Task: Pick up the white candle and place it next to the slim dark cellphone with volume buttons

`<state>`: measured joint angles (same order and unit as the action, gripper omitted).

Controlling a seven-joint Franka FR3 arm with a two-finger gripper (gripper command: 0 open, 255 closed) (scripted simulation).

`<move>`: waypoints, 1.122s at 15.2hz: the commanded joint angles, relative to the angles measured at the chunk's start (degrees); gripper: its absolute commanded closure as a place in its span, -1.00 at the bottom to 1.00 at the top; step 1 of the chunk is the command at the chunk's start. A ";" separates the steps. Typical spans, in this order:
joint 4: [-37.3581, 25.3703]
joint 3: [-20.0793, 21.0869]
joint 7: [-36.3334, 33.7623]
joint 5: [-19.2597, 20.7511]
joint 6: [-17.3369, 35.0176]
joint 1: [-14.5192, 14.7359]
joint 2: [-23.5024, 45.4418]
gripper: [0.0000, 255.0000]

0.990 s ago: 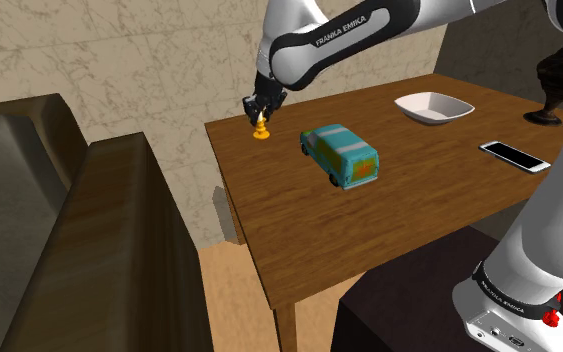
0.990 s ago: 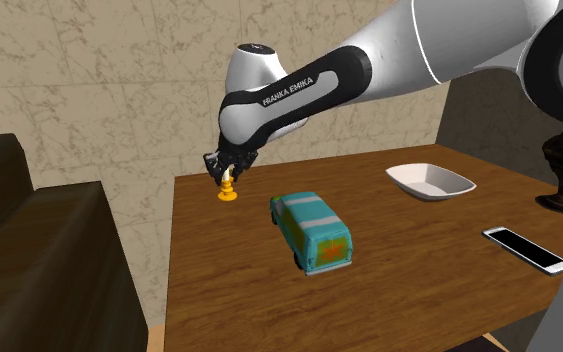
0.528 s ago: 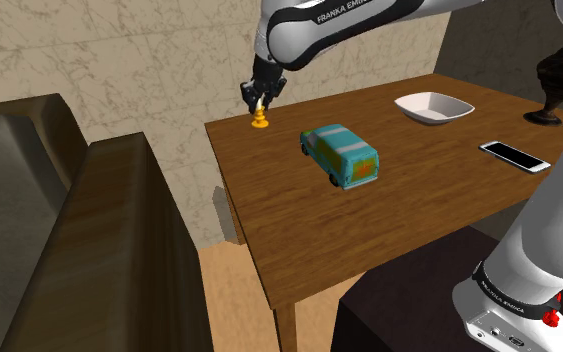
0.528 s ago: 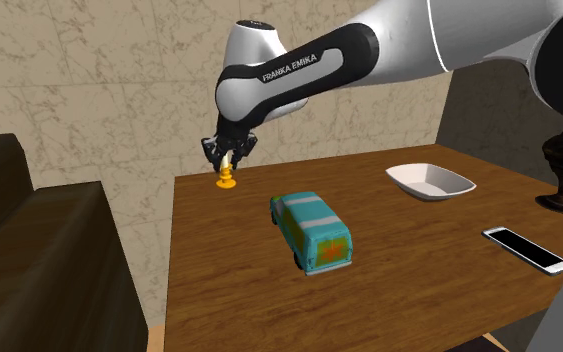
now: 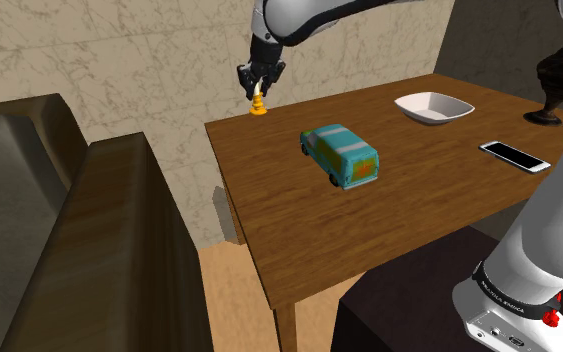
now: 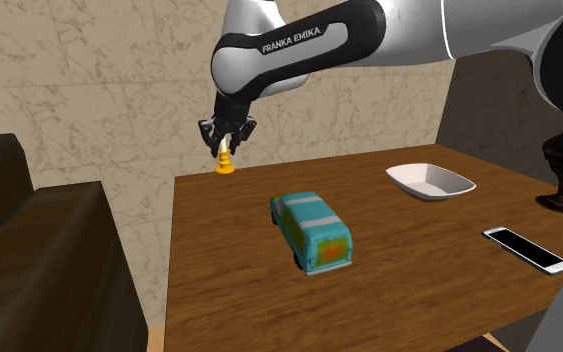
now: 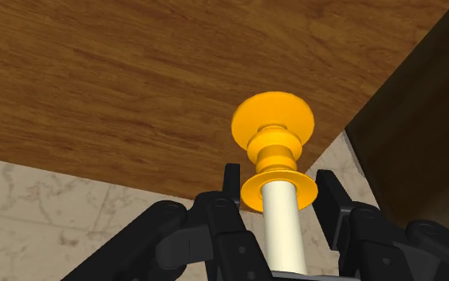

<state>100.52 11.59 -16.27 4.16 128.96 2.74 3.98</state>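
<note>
1. Beige marbled wall (image 5: 119,50) at the far side; dark sofa (image 5: 69,230) at the shoulder view's left.
2. Wooden desk (image 5: 419,210): toy van (image 5: 340,154) mid-desk, cellphone (image 5: 514,155) on its right.
3. Claw (image 5: 259,88) clamped on the white candle (image 5: 258,103), above the desk's far-left corner.

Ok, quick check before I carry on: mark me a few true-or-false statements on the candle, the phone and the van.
1. The hand is shut on the candle. True.
2. The candle's holder is blue. False: it is orange.
3. The phone lies inside the bowl. False: it lies on the table, apart from the bowl.
4. The toy van stands on the table. True.
</note>
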 commanded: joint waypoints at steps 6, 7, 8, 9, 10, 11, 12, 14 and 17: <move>-5.42 0.05 0.37 -0.24 -5.47 0.04 -0.04 1.00; -6.27 0.06 0.40 -0.25 -6.26 0.05 0.03 1.00; -7.13 0.08 0.43 -0.26 -7.05 0.07 0.11 1.00; -8.02 0.09 0.46 -0.26 -7.85 0.08 0.20 1.00; -8.93 0.10 0.49 -0.25 -8.65 0.10 0.30 1.00; -9.86 0.11 0.51 -0.24 -9.46 0.12 0.43 1.00; -10.81 0.13 0.54 -0.22 -10.27 0.15 0.57 1.00; -12.78 0.16 0.57 -0.18 -11.92 0.20 0.89 1.00; -15.91 0.21 0.61 -0.06 -14.45 0.30 1.51 1.00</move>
<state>85.51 11.80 -15.73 4.14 115.47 3.04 5.53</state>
